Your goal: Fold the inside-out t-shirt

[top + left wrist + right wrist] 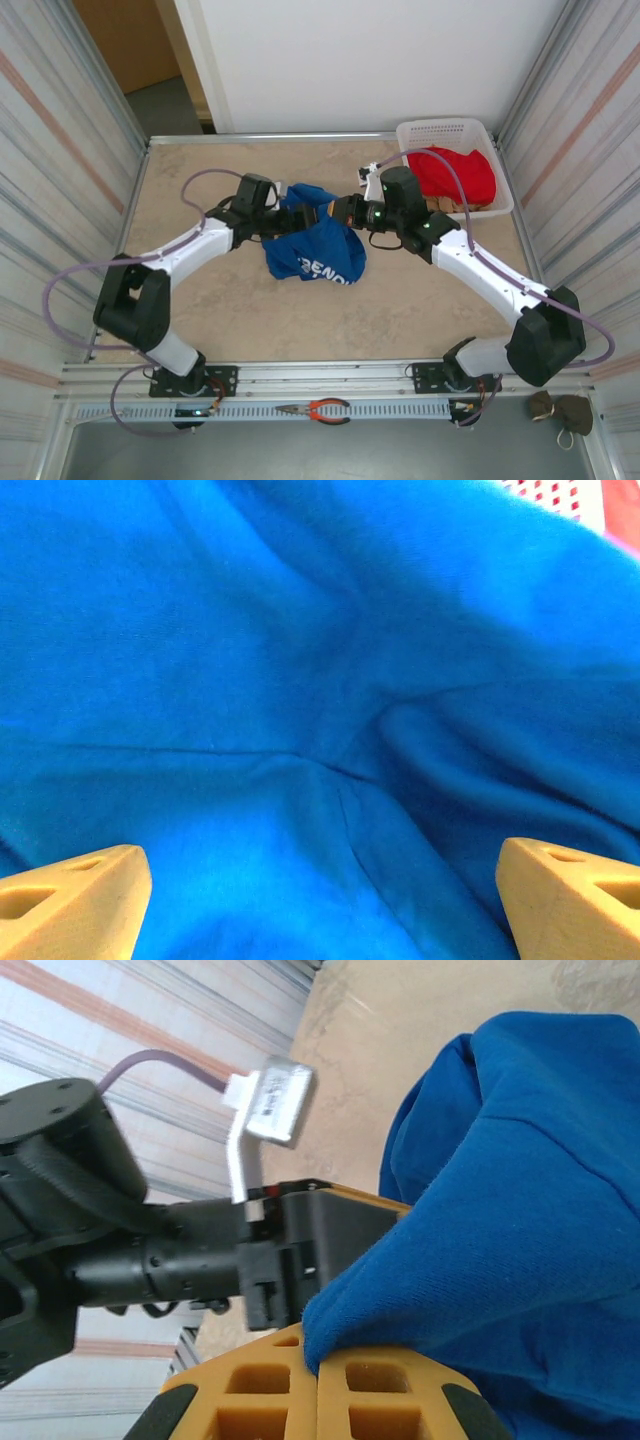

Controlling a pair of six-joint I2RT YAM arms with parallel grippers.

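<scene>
We see the inside-out t-shirt (315, 245) bunched into a royal-blue lump near the middle of the counter (200, 310), between the two end effectors, with white lettering along its lower edge. The right end effector (318, 1380) is clenched on a fold of the blue cloth, its yellow fingers (295, 1400) pressed together with the fabric pinched between them. The left end effector (320, 890) is released, its fingers (75, 895) spread wide with creased blue cloth just ahead of them. The counter is beige and mottled, framed by a metal rim, with corrugated walls (50, 150) on both sides and a white panel (370, 60) behind. At the far right corner a white basket (478, 130) holds a red garment (455, 172). Red-handled pliers (315, 409) lie on the front rail. Each arm rises from its base at the near edge, bends at an outward elbow and reaches inward, so the two wrists face each other over the t-shirt
</scene>
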